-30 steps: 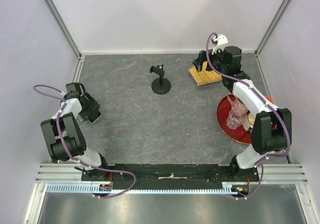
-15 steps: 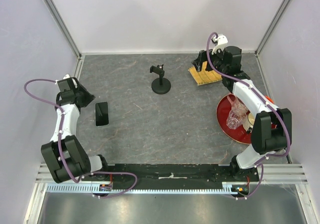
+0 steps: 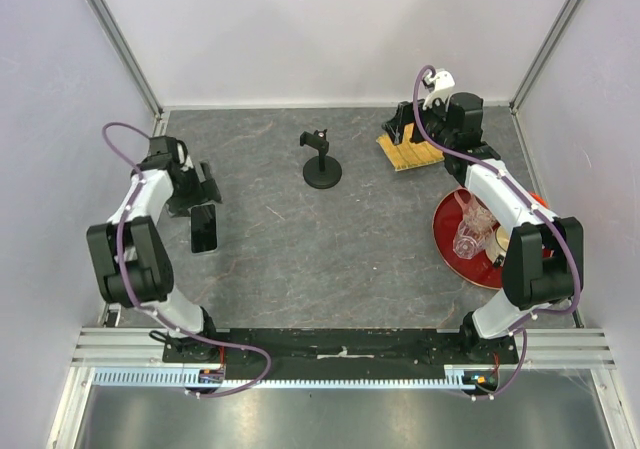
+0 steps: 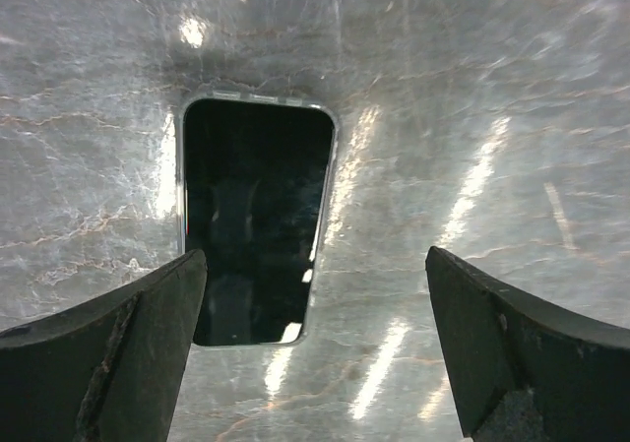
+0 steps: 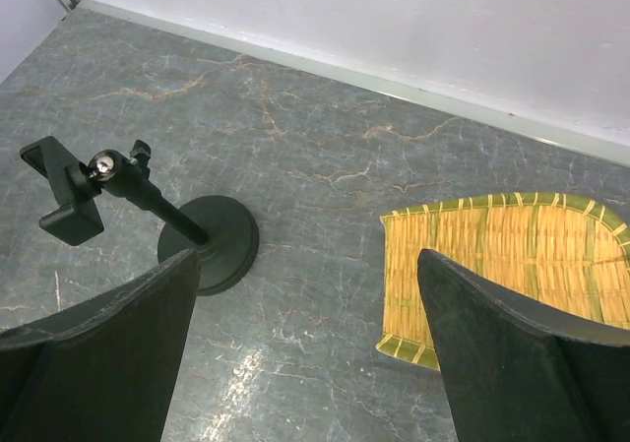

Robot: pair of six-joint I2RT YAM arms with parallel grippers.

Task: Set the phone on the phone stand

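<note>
The phone [image 3: 204,228] is a thin black slab lying flat on the grey table at the left. In the left wrist view it [image 4: 254,221] lies ahead of my fingers, closer to the left one. My left gripper [image 3: 203,190] hovers just beyond the phone's far end, open and empty [image 4: 315,363]. The black phone stand [image 3: 321,164] stands upright at the centre back; its clip holds nothing. It also shows in the right wrist view [image 5: 148,201]. My right gripper [image 3: 405,125] is open and empty [image 5: 305,363] over the near corner of a bamboo mat.
A yellow bamboo mat [image 3: 410,149] lies at the back right, also in the right wrist view [image 5: 502,255]. A round red plate [image 3: 450,249] with a clear glass object [image 3: 470,227] sits at the right under the right arm. Walls enclose the table on three sides.
My left arm lifted off the phone's spot, swung back to the left, then came right to the phone's far end. The phone now lies uncovered. The right arm has not moved.
</note>
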